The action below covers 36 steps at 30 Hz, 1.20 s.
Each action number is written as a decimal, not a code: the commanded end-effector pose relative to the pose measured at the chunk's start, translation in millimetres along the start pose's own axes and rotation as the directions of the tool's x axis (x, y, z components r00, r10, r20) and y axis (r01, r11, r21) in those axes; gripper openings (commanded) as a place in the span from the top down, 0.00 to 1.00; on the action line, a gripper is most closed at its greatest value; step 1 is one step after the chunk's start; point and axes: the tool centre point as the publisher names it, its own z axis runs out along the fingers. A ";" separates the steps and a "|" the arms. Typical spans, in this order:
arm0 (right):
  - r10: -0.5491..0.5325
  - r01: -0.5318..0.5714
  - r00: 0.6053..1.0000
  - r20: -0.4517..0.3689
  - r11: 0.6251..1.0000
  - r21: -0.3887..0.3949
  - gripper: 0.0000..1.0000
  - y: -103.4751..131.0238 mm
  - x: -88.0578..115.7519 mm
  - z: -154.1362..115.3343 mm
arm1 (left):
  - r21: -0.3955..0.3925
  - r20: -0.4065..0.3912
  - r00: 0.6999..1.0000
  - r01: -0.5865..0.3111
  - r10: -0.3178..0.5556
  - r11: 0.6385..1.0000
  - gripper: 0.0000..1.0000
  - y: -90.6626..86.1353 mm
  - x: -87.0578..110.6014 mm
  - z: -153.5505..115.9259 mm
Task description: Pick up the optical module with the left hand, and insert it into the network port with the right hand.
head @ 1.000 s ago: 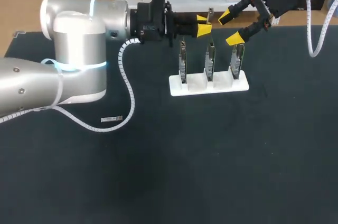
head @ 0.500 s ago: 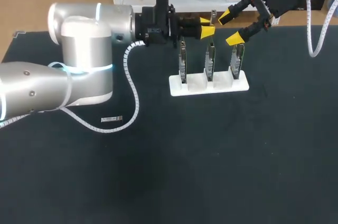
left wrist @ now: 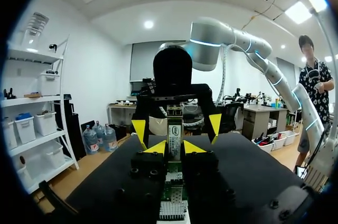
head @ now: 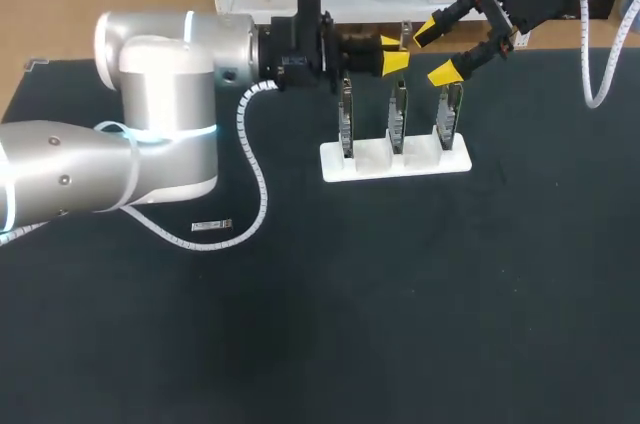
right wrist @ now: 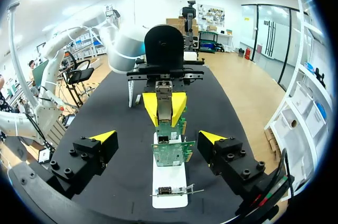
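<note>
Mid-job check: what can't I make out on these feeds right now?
- Network cards: they stand edge-on in the head view, so their ports are too small to see. In the right wrist view the front card covers those behind.
- Optical module: in the head view the left pincer hides most of it.
- Small metal piece on the table: too small in the head view to identify.

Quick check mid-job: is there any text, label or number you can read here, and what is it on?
On the optical module in the left gripper: a small printed label, too small to read.
On the green circuit boards in the white holder: no legible markings.
On the small part lying on the table: too small to tell.
Nothing else is readable.
</note>
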 end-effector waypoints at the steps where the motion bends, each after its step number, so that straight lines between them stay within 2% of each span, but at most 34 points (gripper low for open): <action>1: 0.000 0.000 1.000 0.000 1.000 0.004 0.00 1.6 0.0 0.1 | -0.001 0.004 1.000 -0.003 0.003 1.000 1.00 1.0 2.2 2.7; 31: 0.000 0.000 1.000 0.000 1.000 0.004 0.00 1.6 0.0 0.1 | 0.001 0.006 1.000 -0.013 0.013 1.000 1.00 1.4 1.0 2.5; 36: -0.009 0.010 1.000 -0.009 0.999 0.041 0.00 -8.5 -6.4 -5.0 | 0.001 0.006 1.000 -0.013 0.013 1.000 1.00 1.4 1.0 2.5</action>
